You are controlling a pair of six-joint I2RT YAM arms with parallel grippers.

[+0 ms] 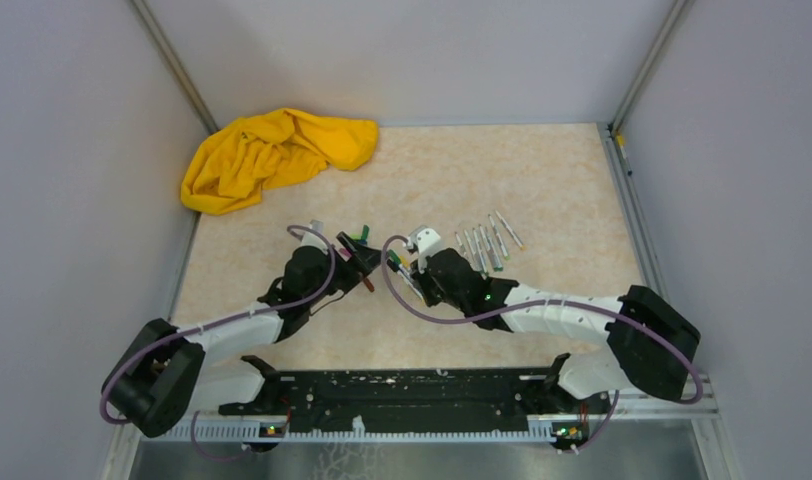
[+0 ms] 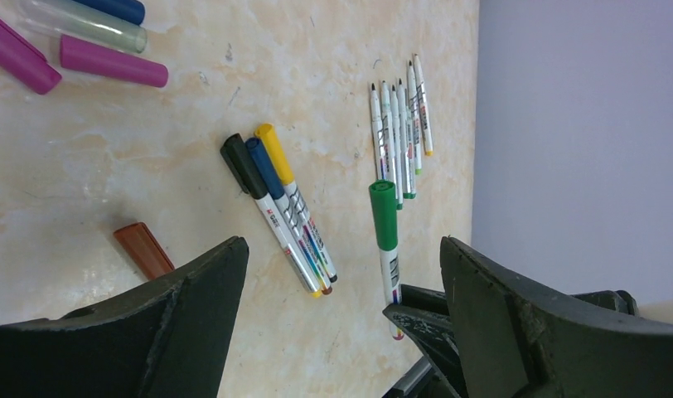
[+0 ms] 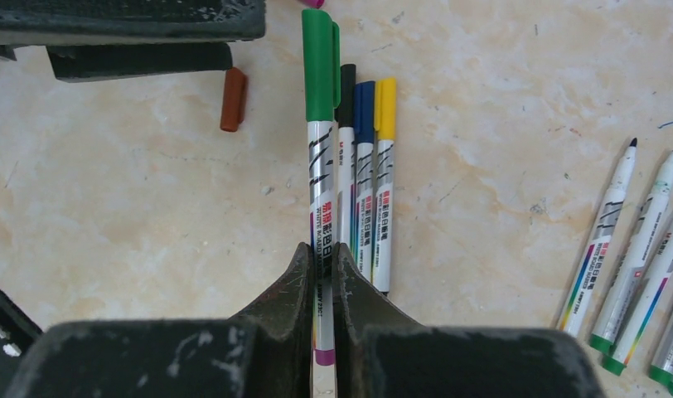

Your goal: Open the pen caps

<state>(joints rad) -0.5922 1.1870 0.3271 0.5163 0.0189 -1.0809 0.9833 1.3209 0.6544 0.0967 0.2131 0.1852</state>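
green cap [image 3: 320,66] sits on the pen [image 3: 321,191] that the right fingers [image 3: 293,290] clench by its barrel, held over the bench [image 3: 109,207]. left fingers [image 2: 192,307] are spread wide, grasping nothing, near the cap's tip. three capped pens [image 3: 364,166] lie just beside it, uncapped pens [image 3: 640,249] in a row further right, and a loose brown cap [image 3: 233,99] to the left.

Green-capped pen [image 3: 320,124], cap on, clamped by barrel in right gripper [image 3: 321,253]. Black/blue/yellow capped pens [image 3: 364,166] lie side by side just beside it. Uncapped pens [image 2: 399,133] rowed further right. Loose brown cap [image 3: 233,99], purple caps [image 2: 113,60] lie flat.
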